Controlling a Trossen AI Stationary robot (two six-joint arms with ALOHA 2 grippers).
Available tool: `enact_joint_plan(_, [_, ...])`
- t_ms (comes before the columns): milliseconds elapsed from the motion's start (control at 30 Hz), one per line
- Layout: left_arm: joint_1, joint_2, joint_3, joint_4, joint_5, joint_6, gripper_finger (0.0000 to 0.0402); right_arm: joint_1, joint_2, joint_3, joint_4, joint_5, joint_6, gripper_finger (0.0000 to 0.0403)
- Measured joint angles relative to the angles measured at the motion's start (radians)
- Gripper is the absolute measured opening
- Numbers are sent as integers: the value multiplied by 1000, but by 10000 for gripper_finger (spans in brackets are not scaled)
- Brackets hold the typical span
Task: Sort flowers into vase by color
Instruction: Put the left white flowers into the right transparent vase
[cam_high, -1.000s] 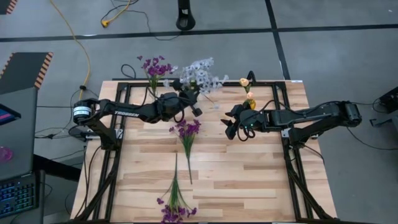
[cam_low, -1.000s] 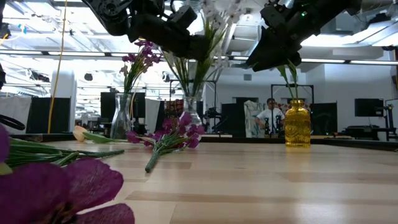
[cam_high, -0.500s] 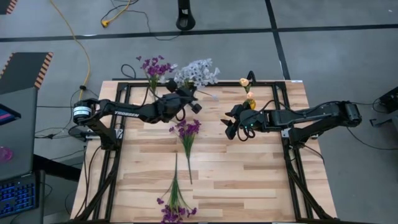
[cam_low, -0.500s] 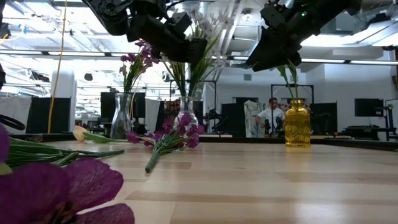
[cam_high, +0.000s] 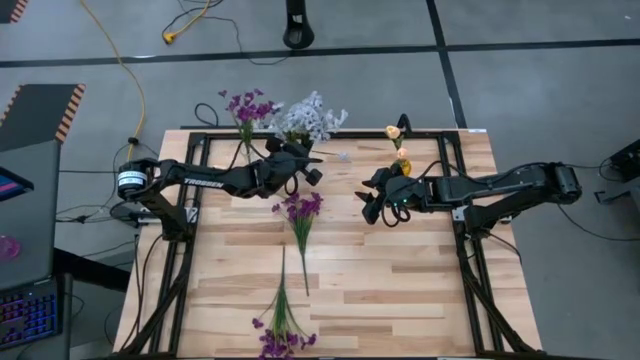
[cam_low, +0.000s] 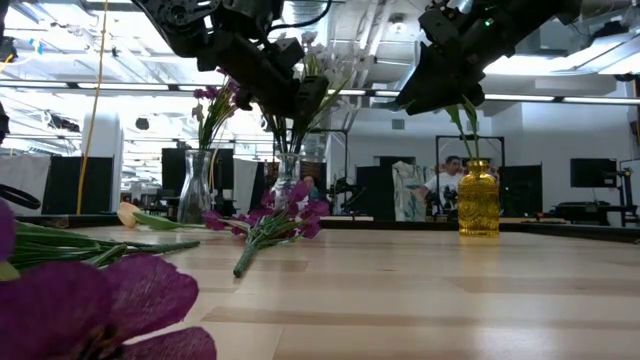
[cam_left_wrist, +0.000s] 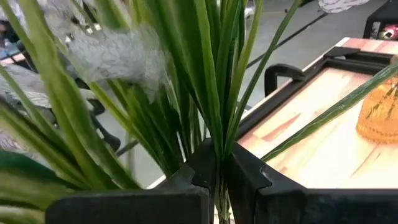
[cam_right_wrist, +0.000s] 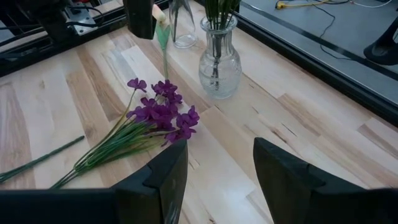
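My left gripper (cam_high: 305, 162) hangs over the table's far edge, shut on a pale blue-white sprig (cam_high: 308, 118) whose stems run down into a clear vase (cam_low: 288, 168). Beside it, a second clear vase (cam_low: 196, 185) holds purple flowers (cam_high: 248, 104). My right gripper (cam_high: 371, 205) hovers open over mid-table, touching nothing, next to an amber vase (cam_low: 478, 198) holding peach buds (cam_high: 395, 132). One purple sprig (cam_high: 300, 215) lies flat mid-table. Another purple sprig (cam_high: 280, 325) lies at the near edge. My left gripper (cam_left_wrist: 217, 180) pinches the bundled green stems (cam_left_wrist: 214, 146) of the pale blue-white sprig between its two fingers, below the leaves. The fingers lie across the stems. The sprig stands nearly upright, blossoms above the fingers and lower stems (cam_low: 287, 135) reaching down into the clear vase's mouth.
A peach bud (cam_low: 128, 214) lies on the table near the purple-flower vase. Black frame rails (cam_high: 440, 135) border the tabletop. Bare wood (cam_high: 400, 280) spreads over the near right part. A person (cam_low: 452, 180) stands in the room far behind the table.
My left gripper has moved down and slightly toward the far-left corner, staying shut on the sprig. The sprig has tipped from a slant toward upright, its blossoms gathering over the clear vase and its stems sinking toward the vase.
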Motion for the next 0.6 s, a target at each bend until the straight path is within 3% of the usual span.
enact_joint_plan(267, [0,0,0,-17,0,-33,21,0,0,0,0,0,0,209])
enact_joint_plan(600, [-1,0,0,-15,29,-41,85,0,0,0,0,0,0,209])
